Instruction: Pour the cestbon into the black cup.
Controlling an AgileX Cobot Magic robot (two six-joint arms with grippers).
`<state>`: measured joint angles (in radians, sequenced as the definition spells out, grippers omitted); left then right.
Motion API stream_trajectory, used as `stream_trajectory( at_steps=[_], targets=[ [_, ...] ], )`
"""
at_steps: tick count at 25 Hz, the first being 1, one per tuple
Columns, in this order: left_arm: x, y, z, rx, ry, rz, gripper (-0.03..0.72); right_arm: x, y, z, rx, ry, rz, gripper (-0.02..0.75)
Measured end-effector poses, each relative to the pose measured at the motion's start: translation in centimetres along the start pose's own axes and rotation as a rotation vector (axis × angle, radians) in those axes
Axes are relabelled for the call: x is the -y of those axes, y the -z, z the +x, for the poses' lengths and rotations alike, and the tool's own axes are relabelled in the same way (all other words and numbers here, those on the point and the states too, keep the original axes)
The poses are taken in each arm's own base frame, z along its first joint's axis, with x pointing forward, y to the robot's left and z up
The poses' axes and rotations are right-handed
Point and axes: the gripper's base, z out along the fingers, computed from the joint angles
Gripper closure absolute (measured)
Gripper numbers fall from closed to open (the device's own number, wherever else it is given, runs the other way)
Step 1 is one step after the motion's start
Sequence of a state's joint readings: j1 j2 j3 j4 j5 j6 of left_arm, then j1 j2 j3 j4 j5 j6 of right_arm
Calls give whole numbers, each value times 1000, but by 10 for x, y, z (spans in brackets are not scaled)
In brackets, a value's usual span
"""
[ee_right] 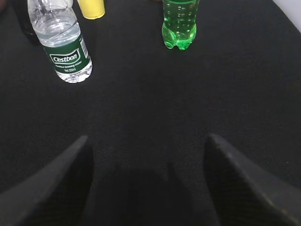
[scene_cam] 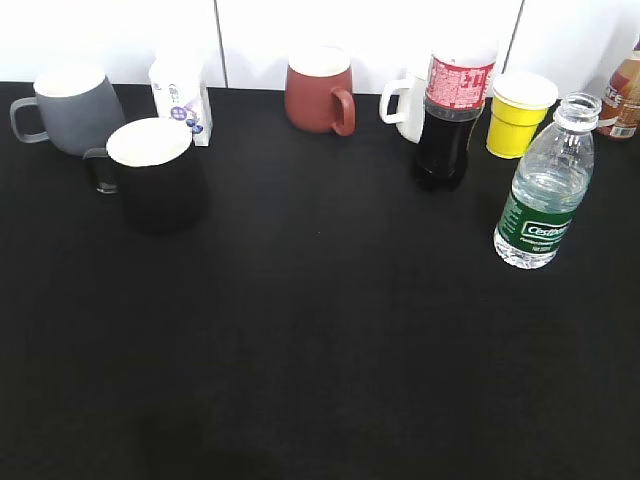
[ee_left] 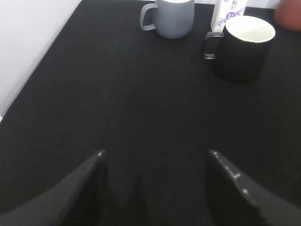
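The cestbon (scene_cam: 546,186), a clear uncapped water bottle with a green label, stands upright at the right of the black table; it also shows in the right wrist view (ee_right: 60,40), far left. The black cup (scene_cam: 155,173), white inside, stands at the left with its handle to the left; in the left wrist view (ee_left: 244,47) it is at the upper right. My left gripper (ee_left: 155,155) is open and empty, well short of the cup. My right gripper (ee_right: 146,139) is open and empty, short and right of the bottle. Neither gripper shows in the exterior view.
Along the back stand a grey mug (scene_cam: 68,108), a small white carton (scene_cam: 181,98), a red-brown mug (scene_cam: 319,92), a white mug (scene_cam: 405,105), a dark cola bottle (scene_cam: 452,115), a yellow cup (scene_cam: 520,113) and a brown bottle (scene_cam: 624,95). A green soda bottle (ee_right: 180,23) stands right of the cestbon.
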<state>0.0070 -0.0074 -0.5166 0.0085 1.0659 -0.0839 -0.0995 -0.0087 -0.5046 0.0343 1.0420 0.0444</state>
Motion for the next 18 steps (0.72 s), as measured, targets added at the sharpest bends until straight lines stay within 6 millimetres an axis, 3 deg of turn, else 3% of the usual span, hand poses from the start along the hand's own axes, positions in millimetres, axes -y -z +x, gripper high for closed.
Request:
stream_trajectory(
  at_steps=[11,13,14,18],
  targets=[
    [1,0,-4,12,-16,8,195,0,0,0,0,0,0,183],
    [4,0,-36,148,-65,14,195,0,0,0,0,0,0,183],
    [5,-10,-55,206,-87,15,195,0,0,0,0,0,0,183],
    [11,-81,-126,477,-108,19,195,0,0,0,0,0,0,183]
  ],
)
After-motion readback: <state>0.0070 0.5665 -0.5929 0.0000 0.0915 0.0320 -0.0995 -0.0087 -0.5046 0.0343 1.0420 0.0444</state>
